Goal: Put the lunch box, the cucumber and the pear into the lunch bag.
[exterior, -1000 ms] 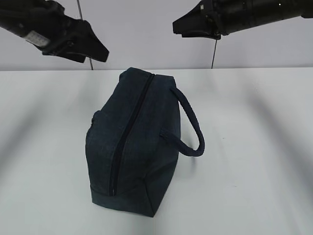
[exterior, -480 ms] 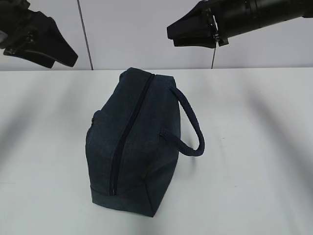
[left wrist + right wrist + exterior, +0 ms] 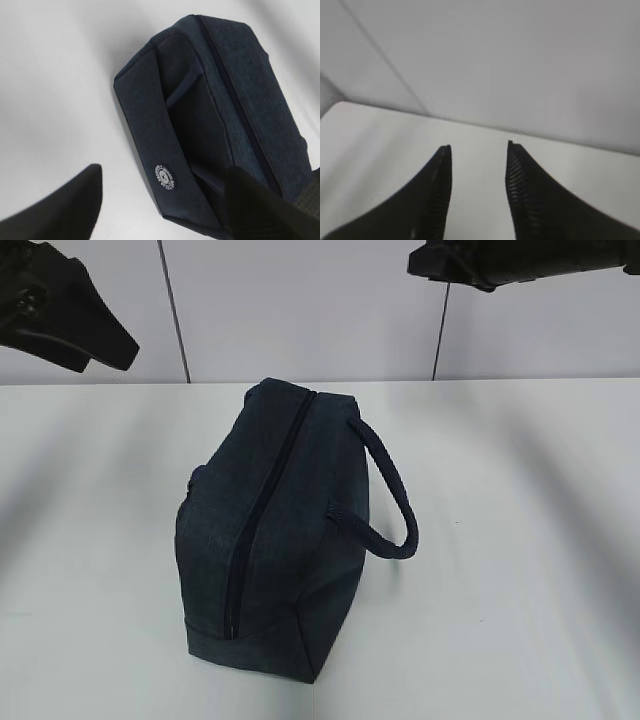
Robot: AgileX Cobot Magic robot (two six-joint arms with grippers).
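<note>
Both arms pulled back since earlier frames, right most. lunch bag [image 3: 285, 530] mid-table, zipped, long axis running away from camera. left gripper [image 3: 160, 200] fingers apart, above bag's side, nearer. right gripper [image 3: 477, 190] fingers apart, empty, facing wall.

Soft, even light is falling from above; no glare is showing on the table [image 3: 520, 540]. Broad faint shadows are streaking the surface left and right of the lunch bag [image 3: 270, 530], whose dark fabric is swallowing detail. Left wrist view is reading slightly soft; near fingers [image 3: 60, 205] are blurring, possibly out of focus.
</note>
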